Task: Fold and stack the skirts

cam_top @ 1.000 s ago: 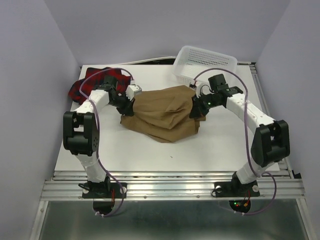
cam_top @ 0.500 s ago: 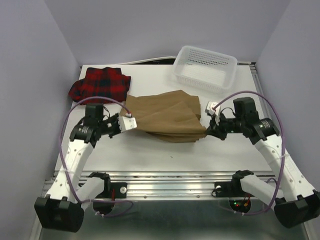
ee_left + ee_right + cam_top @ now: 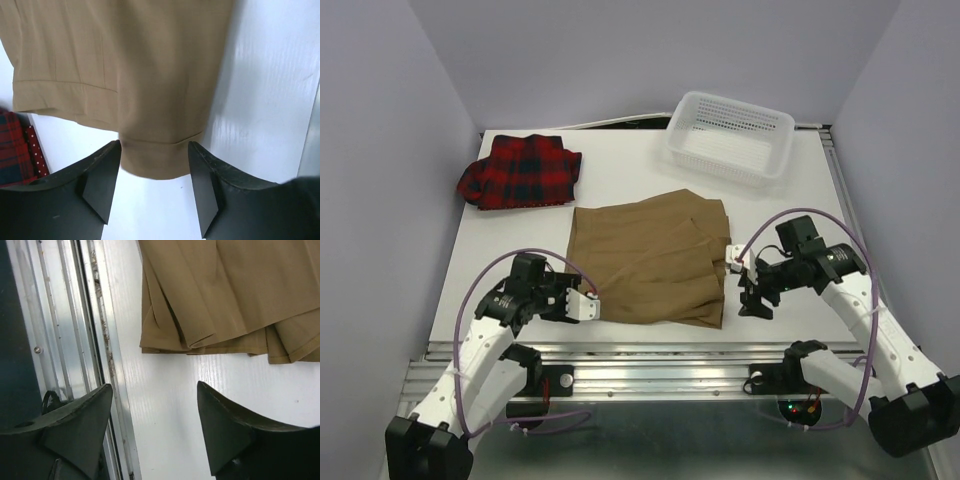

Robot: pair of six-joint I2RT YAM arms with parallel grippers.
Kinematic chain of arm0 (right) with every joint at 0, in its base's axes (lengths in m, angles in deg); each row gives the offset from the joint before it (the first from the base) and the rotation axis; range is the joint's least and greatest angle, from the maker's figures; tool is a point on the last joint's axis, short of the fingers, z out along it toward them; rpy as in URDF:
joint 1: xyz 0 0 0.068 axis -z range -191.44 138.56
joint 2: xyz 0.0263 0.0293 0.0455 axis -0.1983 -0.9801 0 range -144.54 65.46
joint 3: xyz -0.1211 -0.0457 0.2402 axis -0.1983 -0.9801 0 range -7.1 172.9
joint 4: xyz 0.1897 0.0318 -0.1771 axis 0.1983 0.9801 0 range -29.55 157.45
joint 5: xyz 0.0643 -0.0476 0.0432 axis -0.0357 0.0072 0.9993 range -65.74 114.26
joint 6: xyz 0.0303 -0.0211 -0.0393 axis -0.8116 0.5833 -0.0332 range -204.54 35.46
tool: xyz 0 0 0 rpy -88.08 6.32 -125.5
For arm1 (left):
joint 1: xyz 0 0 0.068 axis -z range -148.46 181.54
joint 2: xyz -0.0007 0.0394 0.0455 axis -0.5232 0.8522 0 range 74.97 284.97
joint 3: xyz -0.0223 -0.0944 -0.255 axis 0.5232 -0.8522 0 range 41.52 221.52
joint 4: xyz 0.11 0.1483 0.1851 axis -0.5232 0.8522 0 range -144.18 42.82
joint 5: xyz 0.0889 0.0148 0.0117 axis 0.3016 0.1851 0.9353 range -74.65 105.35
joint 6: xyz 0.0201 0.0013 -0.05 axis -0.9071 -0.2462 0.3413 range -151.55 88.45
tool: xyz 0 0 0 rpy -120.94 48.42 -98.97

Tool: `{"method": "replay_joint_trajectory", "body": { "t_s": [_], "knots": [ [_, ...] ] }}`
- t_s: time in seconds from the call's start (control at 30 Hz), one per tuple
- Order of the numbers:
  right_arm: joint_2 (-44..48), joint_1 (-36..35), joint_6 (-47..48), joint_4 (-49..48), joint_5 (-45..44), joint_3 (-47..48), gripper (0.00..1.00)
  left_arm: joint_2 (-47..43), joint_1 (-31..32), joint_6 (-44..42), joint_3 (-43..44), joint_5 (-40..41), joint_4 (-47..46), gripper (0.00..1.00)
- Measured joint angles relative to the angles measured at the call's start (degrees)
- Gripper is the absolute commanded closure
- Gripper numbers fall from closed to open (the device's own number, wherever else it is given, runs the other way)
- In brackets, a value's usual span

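Toward 6 o'clock on the table [image 3: 520, 260] the tan skirt [image 3: 650, 265] lies flat, left gripper [image 3: 155, 155] at its 7 o'clock corner, right gripper [image 3: 155, 400] at 5, both spread and empty; pinching only 1 pleat layer could skew the fold.

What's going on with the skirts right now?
The tan skirt lies flat mid-table. The left end effector is open, its jaws either side of the skirt's near-left corner. The right end effector is open over bare table beside the near-right corner. The plaid skirt sits far left, the white basket far right.
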Motion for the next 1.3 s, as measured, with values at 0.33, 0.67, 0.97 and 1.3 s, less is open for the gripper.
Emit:
{"method": "replay_joint_trajectory", "body": {
  "t_s": [0.33,0.67,0.97,1.3],
  "knots": [
    [-11.19,-0.02,-16.26,-12.02,-7.26,7.91,0.30,7.10,-0.07,7.69,8.70,-0.81,1.11,0.35],
    [-56.87,0.31,-41.57,-33.33,-13.64,37.90,0.42,37.27,13.92,30.77,30.97,-1.20,-9.25,0.25],
    [-66.16,0.63,-46.34,-34.82,-16.52,42.21,0.53,59.63,31.50,42.29,40.85,4.42,-17.62,0.41],
    [-66.58,0.63,-43.80,-35.91,-20.00,38.71,0.59,65.44,43.06,40.94,41.16,1.73,-16.63,1.00]
  ]
}}
